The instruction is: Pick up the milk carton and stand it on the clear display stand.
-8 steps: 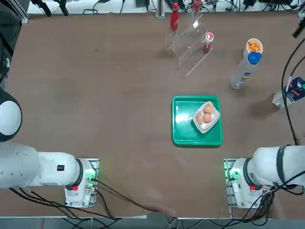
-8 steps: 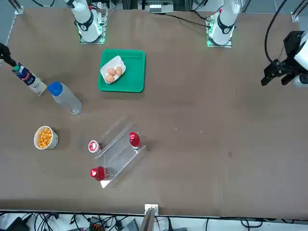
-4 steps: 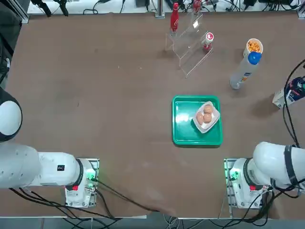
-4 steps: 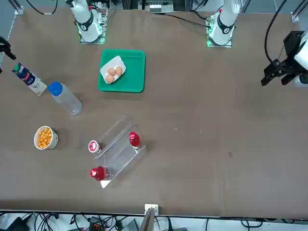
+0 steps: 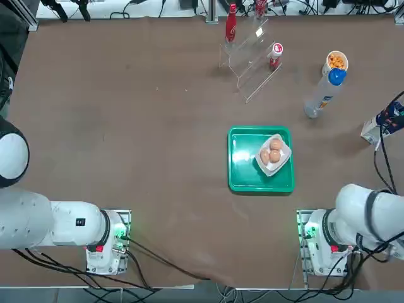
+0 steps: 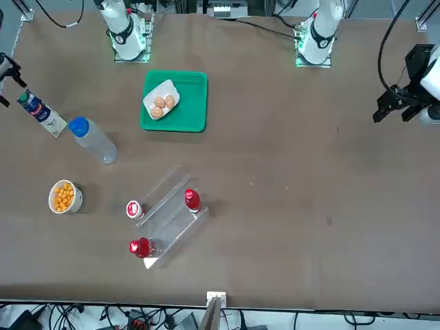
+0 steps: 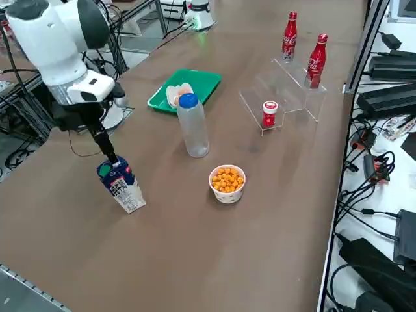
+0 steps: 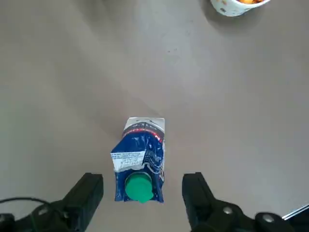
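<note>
The milk carton stands upright near the table's right edge, dark blue on top with a green cap and white below. It also shows in the side view as the milk carton and from overhead as the milk carton. My right gripper hovers open just over it, one finger on either side of the capped top, neither touching. From the side, the right gripper hangs right at the carton's top. The clear display stand sits at the far side of the table, well away.
Red cola bottles and a small red can stand on or beside the stand. A tall blue-capped bottle and a cup of orange snacks stand between carton and stand. A green tray holds eggs.
The right arm has moved down and sideways over the carton. The carton has not moved and the fingers stay open.
</note>
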Motion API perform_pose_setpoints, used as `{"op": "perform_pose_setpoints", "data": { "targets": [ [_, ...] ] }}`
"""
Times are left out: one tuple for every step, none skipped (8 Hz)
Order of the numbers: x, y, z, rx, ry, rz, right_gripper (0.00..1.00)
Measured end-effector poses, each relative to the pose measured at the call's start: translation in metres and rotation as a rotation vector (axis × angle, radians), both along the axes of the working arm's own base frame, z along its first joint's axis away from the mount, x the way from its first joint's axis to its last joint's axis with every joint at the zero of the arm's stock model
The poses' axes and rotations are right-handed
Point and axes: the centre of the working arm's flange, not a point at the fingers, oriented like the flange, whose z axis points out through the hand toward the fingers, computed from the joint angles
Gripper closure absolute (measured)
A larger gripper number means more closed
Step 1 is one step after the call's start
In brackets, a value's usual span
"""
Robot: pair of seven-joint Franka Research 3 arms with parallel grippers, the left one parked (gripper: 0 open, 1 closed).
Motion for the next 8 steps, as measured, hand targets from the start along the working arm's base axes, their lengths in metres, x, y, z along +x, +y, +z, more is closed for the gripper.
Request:
{"op": "perform_pose_setpoints", "data": {
  "targets": [
    [-0.004,0.0,-0.011,-0.006,-0.008,0.009,0.0],
    [-0.01,-0.001,-0.022,-0.008,-0.011,0.017,0.0],
    [-0.013,-0.002,-0.032,-0.008,-0.008,0.027,0.0],
    [-0.015,-0.004,-0.041,-0.005,-0.002,0.033,0.0],
    [-0.014,-0.006,-0.049,-0.005,0.001,0.035,0.0],
    [-0.011,-0.008,-0.058,-0.007,0.003,0.037,0.0],
    [-0.01,-0.009,-0.067,-0.006,0.008,0.038,0.0],
    [-0.009,-0.01,-0.076,0.0,0.018,0.038,0.0]
  ]
}}
